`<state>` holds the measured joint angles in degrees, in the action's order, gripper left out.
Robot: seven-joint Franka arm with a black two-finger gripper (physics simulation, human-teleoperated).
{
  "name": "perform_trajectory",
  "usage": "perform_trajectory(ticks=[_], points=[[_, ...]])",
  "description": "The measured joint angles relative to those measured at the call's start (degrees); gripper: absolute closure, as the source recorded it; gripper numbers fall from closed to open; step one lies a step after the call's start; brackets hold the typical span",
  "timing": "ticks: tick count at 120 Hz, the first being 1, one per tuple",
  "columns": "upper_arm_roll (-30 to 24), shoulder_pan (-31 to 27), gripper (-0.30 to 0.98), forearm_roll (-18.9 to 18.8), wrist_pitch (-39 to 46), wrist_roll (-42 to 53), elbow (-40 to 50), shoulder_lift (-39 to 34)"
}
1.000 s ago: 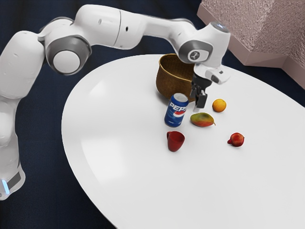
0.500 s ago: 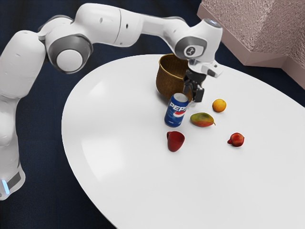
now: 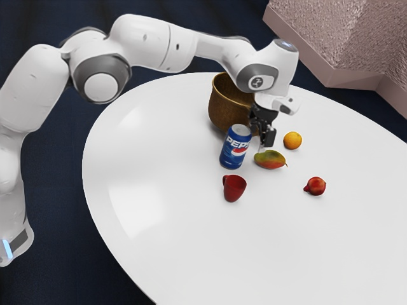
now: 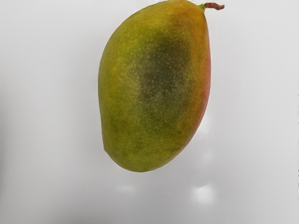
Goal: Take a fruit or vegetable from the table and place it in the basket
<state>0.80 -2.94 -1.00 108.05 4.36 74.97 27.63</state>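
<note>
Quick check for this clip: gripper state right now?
Gripper: it's open; no fruit lifted, with the mango on the table.

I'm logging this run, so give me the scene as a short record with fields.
produce: mango, orange, red round fruit
produce location: all on the white table
other items: Pepsi can, red mug
container: brown basket, beyond the can; inside mostly hidden
gripper: just above the mango
jaws: open, nothing held
task status: no fruit picked up yet
</note>
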Motion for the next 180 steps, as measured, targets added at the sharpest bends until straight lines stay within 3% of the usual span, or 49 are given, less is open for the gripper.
perform_trajectory(ticks=[180], points=[[-0.36, -0.92, 0.00, 0.23, 10.19, 1.87, -0.50, 6.16]])
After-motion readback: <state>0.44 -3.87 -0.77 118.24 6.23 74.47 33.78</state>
